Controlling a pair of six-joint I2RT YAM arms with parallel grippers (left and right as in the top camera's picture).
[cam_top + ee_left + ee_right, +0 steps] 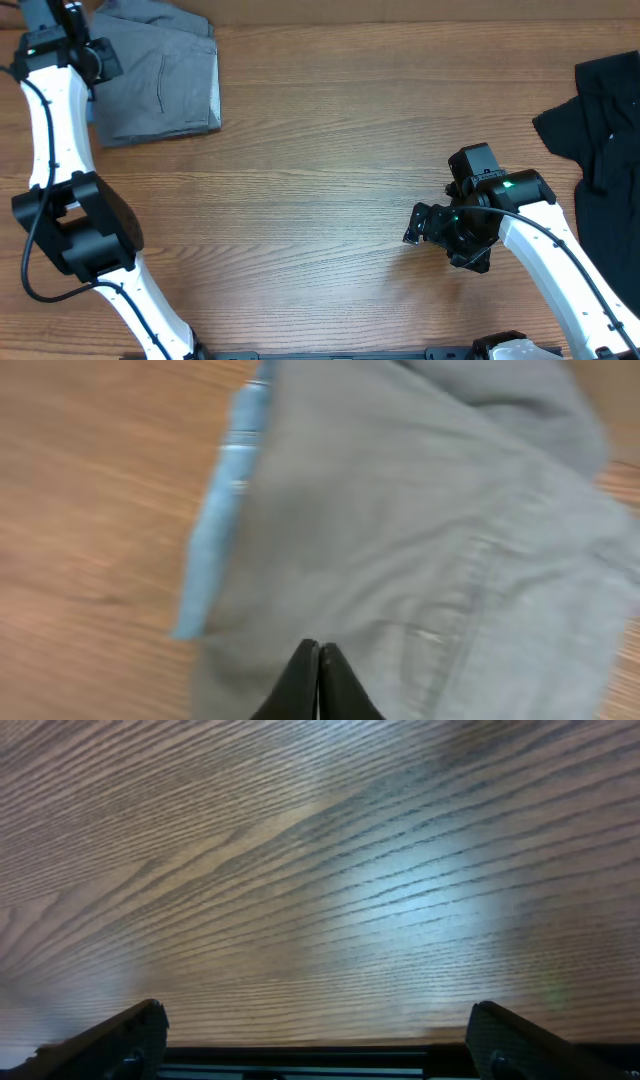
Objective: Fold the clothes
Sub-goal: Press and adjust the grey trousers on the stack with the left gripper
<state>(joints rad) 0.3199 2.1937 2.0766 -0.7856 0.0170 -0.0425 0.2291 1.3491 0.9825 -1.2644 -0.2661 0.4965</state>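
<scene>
Grey trousers (pixel 160 75): soft, limp, light.
Pinch an edge; left hand (pixel 318 652) closed over them, right hand (pixel 315 1032) wide, empty.

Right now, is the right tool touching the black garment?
Apart. The overhead view shows a narrow strip of table between the right tool and the black garment at the right edge.

I saw folded grey cloth trousers (pixel 160 80) with a pale blue inner band (pixel 215 530), a crumpled black garment (pixel 605 140), and a brown wood-grain table (pixel 320 150) with darker streaks.
</scene>
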